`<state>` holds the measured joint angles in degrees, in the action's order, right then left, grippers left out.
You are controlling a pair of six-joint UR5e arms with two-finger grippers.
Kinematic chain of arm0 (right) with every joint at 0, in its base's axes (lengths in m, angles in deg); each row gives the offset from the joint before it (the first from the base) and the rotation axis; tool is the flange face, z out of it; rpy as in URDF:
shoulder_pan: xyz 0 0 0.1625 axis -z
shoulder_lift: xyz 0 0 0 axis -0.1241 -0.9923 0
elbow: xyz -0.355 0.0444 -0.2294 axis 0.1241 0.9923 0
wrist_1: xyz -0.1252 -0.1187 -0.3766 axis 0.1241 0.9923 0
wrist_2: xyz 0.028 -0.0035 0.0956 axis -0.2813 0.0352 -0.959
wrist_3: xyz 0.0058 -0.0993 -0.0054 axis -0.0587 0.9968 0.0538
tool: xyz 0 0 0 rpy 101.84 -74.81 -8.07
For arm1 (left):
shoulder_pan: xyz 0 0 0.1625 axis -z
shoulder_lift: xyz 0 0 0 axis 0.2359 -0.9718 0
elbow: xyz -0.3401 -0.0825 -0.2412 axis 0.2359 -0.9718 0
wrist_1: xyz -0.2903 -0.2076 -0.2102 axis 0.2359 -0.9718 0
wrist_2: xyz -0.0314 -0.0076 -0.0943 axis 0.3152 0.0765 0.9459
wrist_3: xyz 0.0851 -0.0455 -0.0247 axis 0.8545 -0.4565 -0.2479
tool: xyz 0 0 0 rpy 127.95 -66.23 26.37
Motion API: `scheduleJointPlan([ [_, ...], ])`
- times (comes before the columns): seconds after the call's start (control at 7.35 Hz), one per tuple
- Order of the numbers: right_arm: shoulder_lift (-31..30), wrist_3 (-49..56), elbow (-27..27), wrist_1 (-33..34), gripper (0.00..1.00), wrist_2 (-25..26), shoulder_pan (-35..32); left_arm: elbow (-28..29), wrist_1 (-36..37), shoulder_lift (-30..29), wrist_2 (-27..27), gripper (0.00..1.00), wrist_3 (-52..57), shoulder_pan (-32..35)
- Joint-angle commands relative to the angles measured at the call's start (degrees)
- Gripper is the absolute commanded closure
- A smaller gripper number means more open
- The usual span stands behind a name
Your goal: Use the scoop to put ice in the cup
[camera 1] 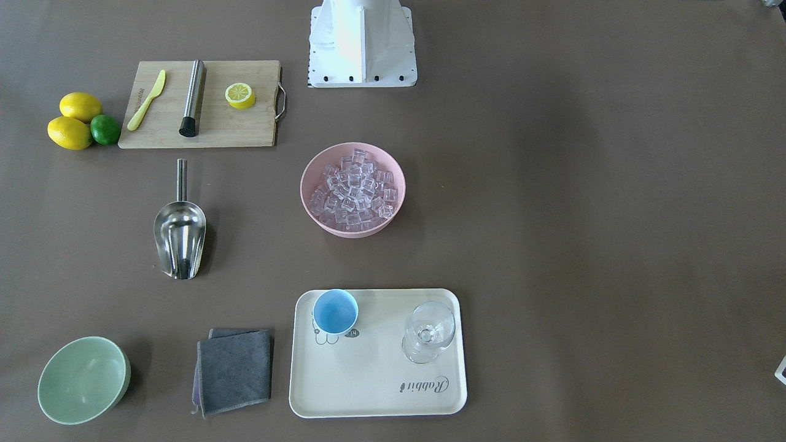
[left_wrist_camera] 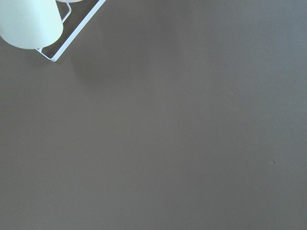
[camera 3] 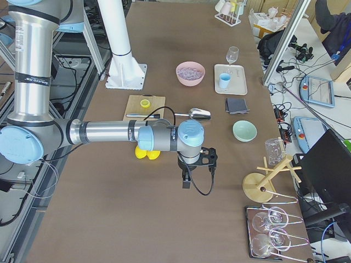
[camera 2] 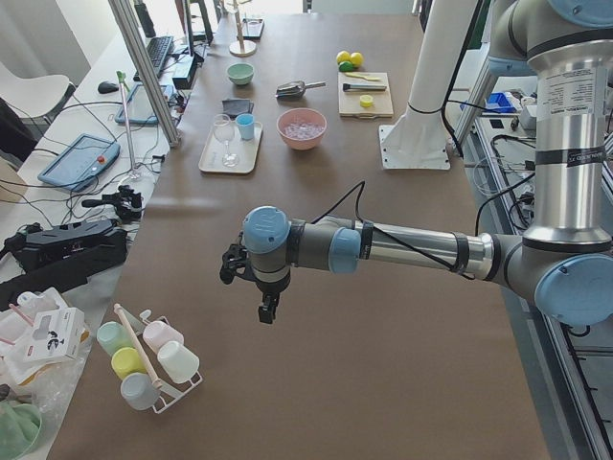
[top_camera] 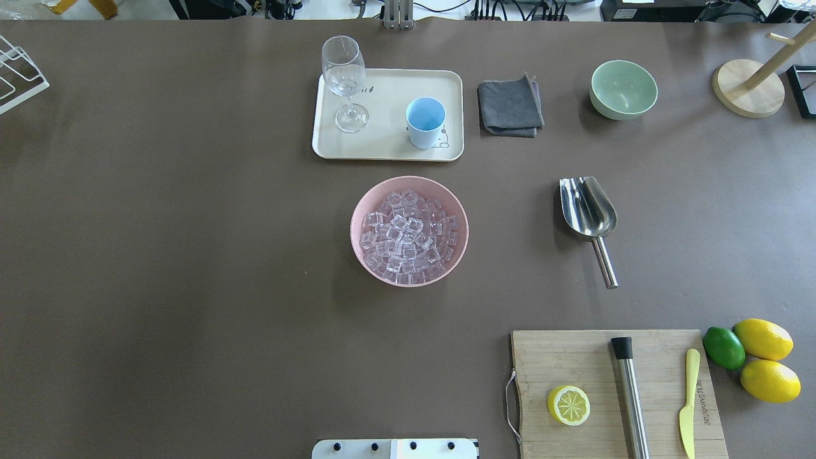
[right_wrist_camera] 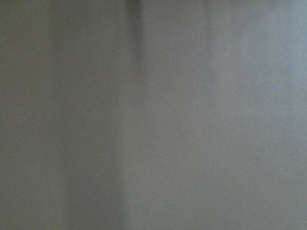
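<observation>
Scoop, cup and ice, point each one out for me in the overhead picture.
scoop (top_camera: 588, 207), overhead exterior view, inside of its trough.
cup (top_camera: 425, 120), overhead exterior view, its blue inside.
ice (top_camera: 408, 237), overhead exterior view, middle of the pile.

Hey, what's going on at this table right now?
Nothing is being handled yet. The scoop lies alone on the table. The ice is piled in the pink bowl. The cup stands empty on the tray beside a glass. The left gripper and right gripper hang out toward the table's ends, far from all of it.
</observation>
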<state>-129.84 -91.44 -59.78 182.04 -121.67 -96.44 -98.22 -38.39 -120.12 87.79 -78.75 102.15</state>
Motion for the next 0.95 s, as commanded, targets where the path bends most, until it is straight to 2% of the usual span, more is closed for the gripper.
scheduleJointPlan([
  [0.0,0.0,0.0,0.2,-0.1,0.00,0.0,0.0,0.3,0.3,0.4,-0.2,0.02,0.0,0.1],
  [0.54,0.7,-0.5,-0.7,-0.3,0.00,-0.2,0.0,-0.1,0.3,0.0,-0.2,0.02,0.0,0.2],
  [0.82,0.6,-1.1,-4.3,0.2,0.00,-0.8,0.2,0.0,0.3,0.0,-0.2,0.02,0.0,0.4],
])
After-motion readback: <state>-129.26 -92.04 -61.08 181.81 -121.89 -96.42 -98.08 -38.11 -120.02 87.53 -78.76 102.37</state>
